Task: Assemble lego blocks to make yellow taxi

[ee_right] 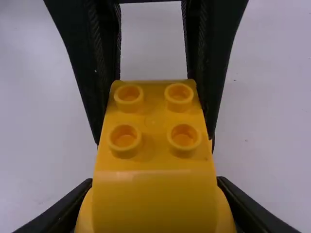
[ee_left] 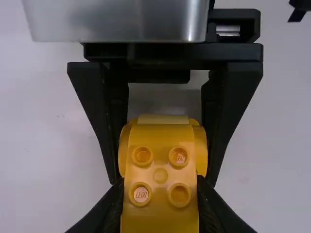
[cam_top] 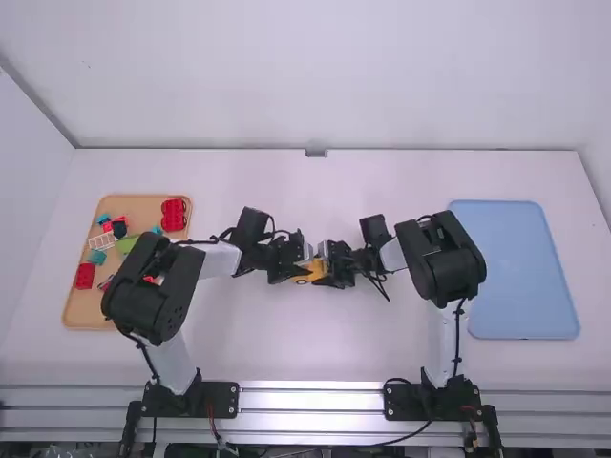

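At the table's middle, my left gripper [cam_top: 295,271] and my right gripper [cam_top: 333,268] face each other at one yellow taxi piece [cam_top: 311,272]. In the left wrist view, the left gripper [ee_left: 160,206] is shut on the studded end of the yellow piece [ee_left: 160,160], while the right gripper's fingers [ee_left: 224,116] flank its far, rounded end. The right wrist view has the right gripper [ee_right: 155,208] shut on the smooth rounded end of the yellow piece [ee_right: 154,194]; the left gripper's fingers [ee_right: 208,73] press its studded end. Its underside is hidden.
A tan tray [cam_top: 72,310] at the left holds several loose blocks, including a red one [cam_top: 174,215], a green one [cam_top: 127,244] and a white one [cam_top: 101,242]; the left arm partly covers it. A blue tray [cam_top: 520,272] lies at the right, beside the right arm.
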### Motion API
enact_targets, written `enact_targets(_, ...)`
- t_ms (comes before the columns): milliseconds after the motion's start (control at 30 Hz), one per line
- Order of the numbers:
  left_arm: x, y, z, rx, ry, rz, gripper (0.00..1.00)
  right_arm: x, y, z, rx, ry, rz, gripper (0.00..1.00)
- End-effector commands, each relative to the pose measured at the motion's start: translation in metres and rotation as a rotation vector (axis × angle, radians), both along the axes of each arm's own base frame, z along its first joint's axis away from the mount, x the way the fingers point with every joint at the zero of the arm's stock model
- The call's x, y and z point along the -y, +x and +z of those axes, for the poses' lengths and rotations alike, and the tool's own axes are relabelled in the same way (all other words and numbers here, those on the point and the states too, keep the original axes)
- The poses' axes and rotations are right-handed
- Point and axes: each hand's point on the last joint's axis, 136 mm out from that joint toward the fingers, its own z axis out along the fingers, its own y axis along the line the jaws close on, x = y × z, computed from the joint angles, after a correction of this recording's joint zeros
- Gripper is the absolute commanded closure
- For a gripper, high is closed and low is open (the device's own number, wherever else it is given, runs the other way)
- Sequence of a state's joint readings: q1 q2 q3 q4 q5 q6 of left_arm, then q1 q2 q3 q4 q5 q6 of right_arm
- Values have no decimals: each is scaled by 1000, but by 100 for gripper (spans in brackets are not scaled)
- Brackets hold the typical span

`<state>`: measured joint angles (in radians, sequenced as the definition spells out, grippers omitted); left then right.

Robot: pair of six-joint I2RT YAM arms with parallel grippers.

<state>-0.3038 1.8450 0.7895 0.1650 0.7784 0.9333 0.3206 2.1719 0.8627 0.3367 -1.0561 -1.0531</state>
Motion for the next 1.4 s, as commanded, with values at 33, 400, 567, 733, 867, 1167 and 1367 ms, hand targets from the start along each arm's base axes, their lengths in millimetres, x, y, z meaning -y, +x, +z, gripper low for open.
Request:
enact_targets(33,2,-9,-22,-47,34,-8,73,-7,-6,-4,-9,-8,23,46)
enact_targets(400,-8,10,44,47,-186,-36,19,-7,-5,-4,-5,-7,22,46)
enact_targets(567,-26,18,65,85,-196,12,1,-7,1,-1,-25,-6,-1,46)
enact_targets(733,-62,37,95,82,-205,178,1,10,34,11,-141,-26,-162,45)
enact_targets(867,-102,69,96,7,-156,490,1,58,74,29,-233,-168,-424,48)
enact_targets(1167,-145,91,75,-53,-43,814,1,213,109,76,-218,-576,-1019,57)
enact_targets(1367,-148,93,75,-41,-35,829,1,346,101,97,-336,-583,-1573,59)
